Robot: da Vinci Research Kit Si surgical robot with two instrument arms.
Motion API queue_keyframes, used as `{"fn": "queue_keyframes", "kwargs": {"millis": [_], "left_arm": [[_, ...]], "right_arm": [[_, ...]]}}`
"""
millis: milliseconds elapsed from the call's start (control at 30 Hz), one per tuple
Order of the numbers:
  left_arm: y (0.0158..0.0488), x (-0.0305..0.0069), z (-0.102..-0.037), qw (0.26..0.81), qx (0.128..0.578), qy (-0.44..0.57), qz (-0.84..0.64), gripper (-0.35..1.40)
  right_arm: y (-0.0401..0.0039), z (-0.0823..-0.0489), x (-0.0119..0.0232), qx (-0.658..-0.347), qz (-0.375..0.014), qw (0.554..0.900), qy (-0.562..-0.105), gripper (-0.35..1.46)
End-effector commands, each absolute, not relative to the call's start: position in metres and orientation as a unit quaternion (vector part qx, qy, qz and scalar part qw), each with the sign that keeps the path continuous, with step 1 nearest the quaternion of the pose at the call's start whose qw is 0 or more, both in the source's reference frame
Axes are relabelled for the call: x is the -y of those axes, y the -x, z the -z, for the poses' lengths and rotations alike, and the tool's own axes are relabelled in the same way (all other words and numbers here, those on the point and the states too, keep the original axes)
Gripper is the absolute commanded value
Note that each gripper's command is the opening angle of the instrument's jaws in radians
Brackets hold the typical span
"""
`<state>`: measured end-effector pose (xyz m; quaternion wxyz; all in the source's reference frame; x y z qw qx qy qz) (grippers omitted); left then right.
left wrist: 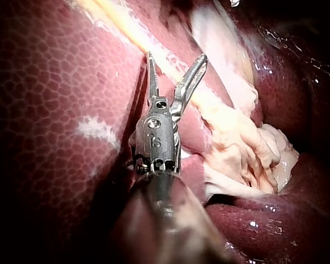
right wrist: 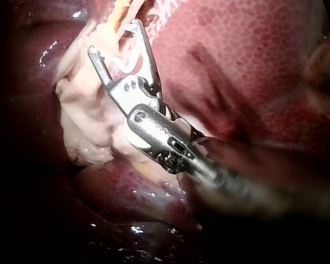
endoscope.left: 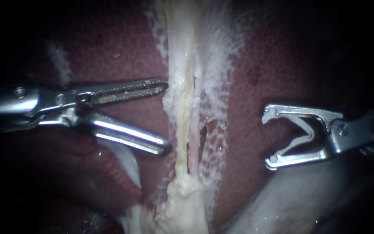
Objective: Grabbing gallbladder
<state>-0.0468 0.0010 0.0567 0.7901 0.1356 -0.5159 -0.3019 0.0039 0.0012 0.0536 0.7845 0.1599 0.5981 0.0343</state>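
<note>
A pale, stringy band of tissue (endoscope.left: 182,108) with thin tubes in it runs down the middle between dark red liver lobes (endoscope.left: 117,52). It widens into a lumpy whitish mass (endoscope.left: 182,208) at the bottom, also seen as the lumpy mass (left wrist: 236,148) in the left wrist view. I cannot tell which part is the gallbladder. My left instrument (endoscope.left: 166,117) has serrated jaws standing open, their tips at the band's left edge and nothing gripped. My right instrument (endoscope.left: 268,138) hovers over the liver to the band's right, its hooked jaws open and holding a white V-shaped clip.
Liver (endoscope.left: 256,86) lies on both sides of the band. A smooth greyish surface (endoscope.left: 291,199) sits under my right instrument. In the wrist views my left instrument (left wrist: 176,58) straddles the pale band and my right instrument (right wrist: 113,38) points at the lumpy tissue (right wrist: 88,121).
</note>
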Motion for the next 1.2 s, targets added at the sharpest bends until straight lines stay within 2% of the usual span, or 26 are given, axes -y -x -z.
{"fn": "queue_keyframes", "kwargs": {"millis": [33,200,267,400,500,1200], "left_arm": [[0.0468,-0.0011,-0.0569,0.790,0.514,-0.135,0.305,0.57],[0.0468,-0.0018,-0.0581,0.791,0.505,-0.132,0.320,0.49],[0.0468,-0.0021,-0.0584,0.790,0.503,-0.132,0.325,0.39],[0.0467,-0.0025,-0.0585,0.785,0.497,-0.137,0.344,0.05],[0.0464,-0.0026,-0.0585,0.783,0.487,-0.142,0.359,-0.35],[0.0455,-0.0026,-0.0590,0.784,0.469,-0.144,0.380,-0.35]], "right_arm": [[-0.0039,-0.0536,-0.0012,-0.598,-0.034,0.784,-0.160,0.60],[-0.0039,-0.0536,-0.0012,-0.598,-0.034,0.784,-0.160,0.60],[-0.0039,-0.0536,-0.0012,-0.598,-0.034,0.784,-0.160,0.60],[-0.0039,-0.0536,-0.0012,-0.598,-0.034,0.784,-0.160,0.60],[-0.0039,-0.0536,-0.0012,-0.598,-0.034,0.784,-0.160,0.60],[-0.0039,-0.0536,-0.0012,-0.598,-0.034,0.785,-0.160,0.60]]}}
